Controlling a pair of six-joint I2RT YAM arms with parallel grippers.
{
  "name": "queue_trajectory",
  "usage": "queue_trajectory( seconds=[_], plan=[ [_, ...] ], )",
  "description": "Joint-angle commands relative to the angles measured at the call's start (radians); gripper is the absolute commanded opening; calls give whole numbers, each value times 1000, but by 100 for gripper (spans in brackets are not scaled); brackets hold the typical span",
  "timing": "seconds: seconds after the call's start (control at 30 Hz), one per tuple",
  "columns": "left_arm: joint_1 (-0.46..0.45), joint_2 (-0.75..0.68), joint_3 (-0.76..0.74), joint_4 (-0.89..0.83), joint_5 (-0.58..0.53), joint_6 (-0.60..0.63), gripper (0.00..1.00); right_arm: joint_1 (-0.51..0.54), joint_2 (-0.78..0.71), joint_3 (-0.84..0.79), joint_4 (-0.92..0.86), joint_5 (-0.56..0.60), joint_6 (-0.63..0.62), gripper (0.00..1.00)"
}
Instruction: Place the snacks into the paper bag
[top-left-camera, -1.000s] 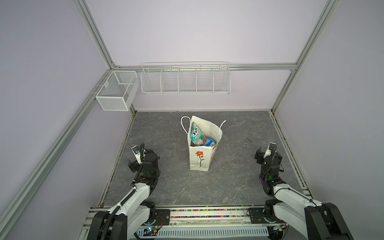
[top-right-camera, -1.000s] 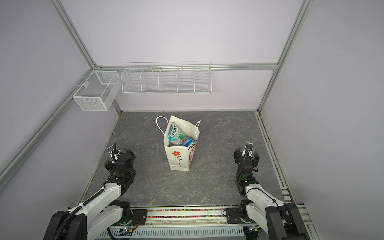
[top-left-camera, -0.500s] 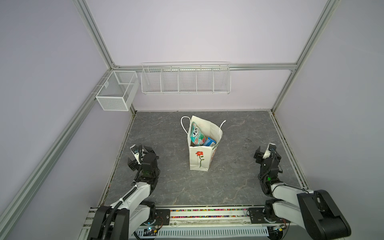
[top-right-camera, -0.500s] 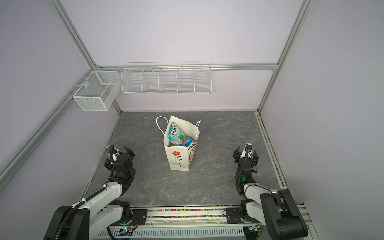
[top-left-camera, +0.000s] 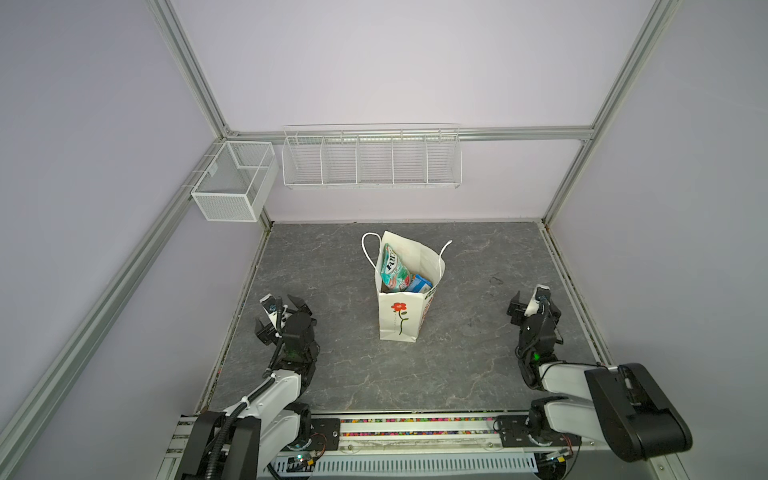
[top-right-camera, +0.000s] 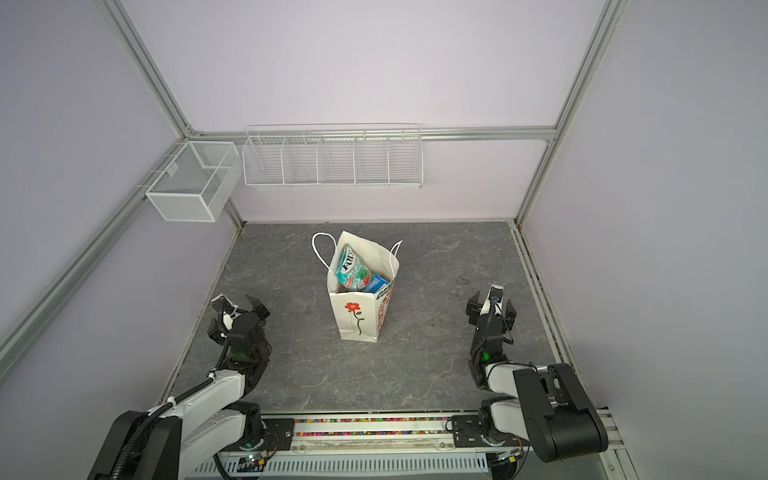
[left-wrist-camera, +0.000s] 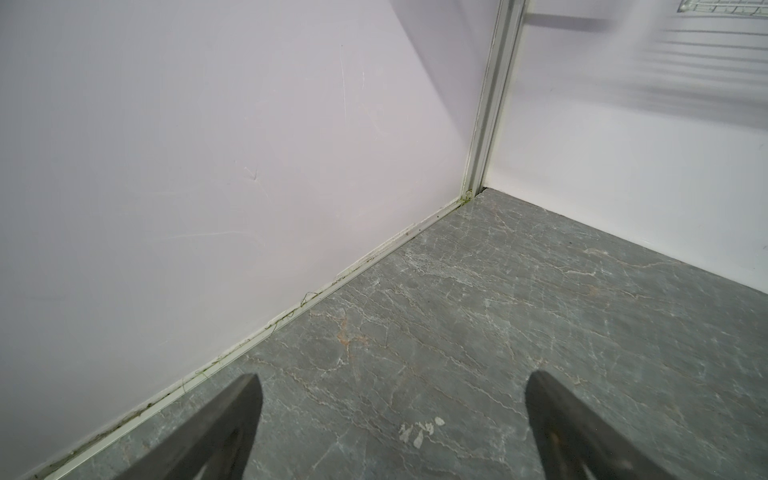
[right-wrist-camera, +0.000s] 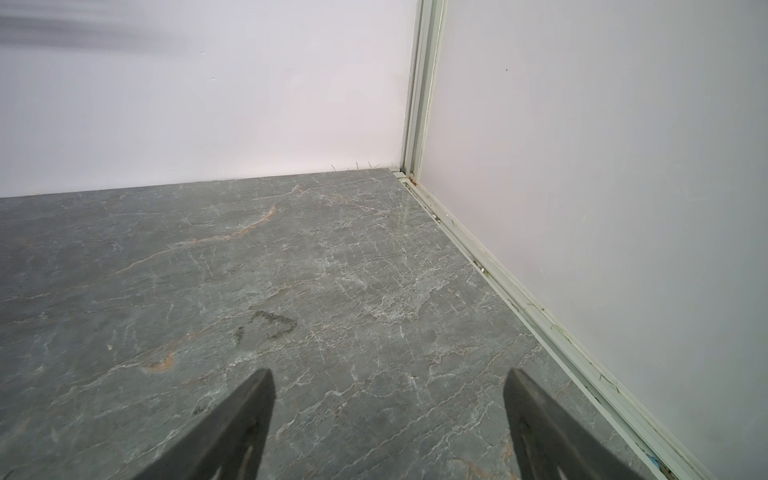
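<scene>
The white paper bag (top-left-camera: 398, 322) (top-right-camera: 358, 322) with a red flower stands upright mid-table in both top views. Its mouth is open, and snacks show inside: a teal-green FOX'S bag (top-left-camera: 392, 266) (top-right-camera: 351, 266) and a small blue pack (top-left-camera: 419, 284) (top-right-camera: 378, 284); any others are hidden below them. My left gripper (top-left-camera: 280, 316) (top-right-camera: 235, 316) (left-wrist-camera: 392, 374) hovers low by the left wall, open and holding nothing. My right gripper (top-left-camera: 535, 309) (top-right-camera: 491, 309) (right-wrist-camera: 389, 370) sits low near the right wall, also open and holding nothing. Both wrist views show only bare grey table between the fingers.
A white mesh basket (top-left-camera: 235, 187) hangs on the left wall and a long wire rack (top-left-camera: 372, 160) on the back wall, both well above the table. Walls close in on three sides. The arm bases and rail (top-left-camera: 415, 432) line the front edge.
My right arm's elbow has shifted, but both grippers are in about the same spots. The grippers stayed open. The bag and its contents have not moved.
</scene>
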Motion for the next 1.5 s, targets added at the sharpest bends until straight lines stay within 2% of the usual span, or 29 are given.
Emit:
queue_trajectory(
  seconds=[0.0, 0.33, 0.47, 0.57, 0.9, 1.0, 1.03, 1.17, 1.33, 1.47],
  plan=[
    [7, 21, 1, 61, 19, 27, 99, -9, 122, -31, 277, -24, -55, 89],
    [6, 73, -46, 237, 81, 76, 99, 18, 218, 12, 277, -230, -175, 88],
    [6, 74, -56, 258, 102, 87, 99, 79, 242, 30, 279, -201, -236, 88],
    [6, 71, -65, 271, 121, 95, 99, 85, 239, 26, 279, -196, -236, 89],
    [6, 104, -56, 303, 202, 131, 99, 79, 244, 25, 281, -173, -215, 89],
    [7, 116, -22, 252, 193, 127, 99, 59, 247, 28, 279, -161, -167, 89],
    [6, 124, -13, 245, 190, 128, 99, 31, 246, 26, 279, -167, -162, 89],
    [6, 133, 0, 228, 221, 139, 99, 27, 251, 26, 278, -185, -166, 89],
    [6, 195, -4, 329, 256, 178, 99, 24, 289, 47, 277, -205, -176, 89],
    [6, 175, -44, 377, 301, 193, 99, 25, 289, 46, 278, -204, -177, 89]
  ],
)
